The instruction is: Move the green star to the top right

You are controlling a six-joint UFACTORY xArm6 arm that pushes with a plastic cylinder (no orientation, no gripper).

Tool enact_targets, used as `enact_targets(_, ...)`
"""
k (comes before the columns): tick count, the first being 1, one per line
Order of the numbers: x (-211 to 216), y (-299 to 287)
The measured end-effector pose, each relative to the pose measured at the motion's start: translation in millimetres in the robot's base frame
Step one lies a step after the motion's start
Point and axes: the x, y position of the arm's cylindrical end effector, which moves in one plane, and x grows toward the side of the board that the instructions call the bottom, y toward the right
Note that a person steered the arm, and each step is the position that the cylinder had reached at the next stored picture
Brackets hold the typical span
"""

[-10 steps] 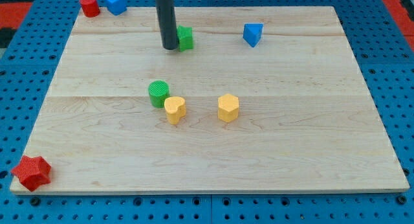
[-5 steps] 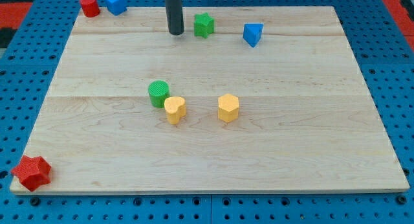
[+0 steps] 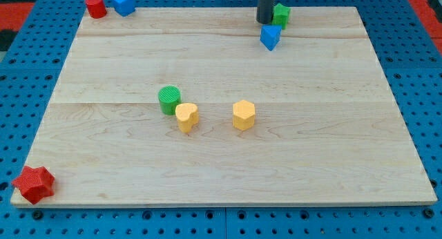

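The green star (image 3: 281, 15) sits near the board's top edge, right of centre, partly hidden by my rod. My tip (image 3: 265, 21) is right against the star's left side. A blue triangular block (image 3: 270, 37) lies just below the tip and the star.
A red cylinder (image 3: 95, 5) and a blue cube (image 3: 123, 2) sit at the top left corner. A green cylinder (image 3: 169, 99), a yellow heart (image 3: 186, 117) and a yellow hexagon (image 3: 244, 115) stand mid-board. A red star (image 3: 34, 184) sits at the bottom left corner of the wooden board (image 3: 331, 156).
My tip has swept right along the top of the board, and the green star has moved with it, up and to the right, past the blue triangular block.
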Motion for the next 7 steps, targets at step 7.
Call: enact_targets(7, -11, 122)
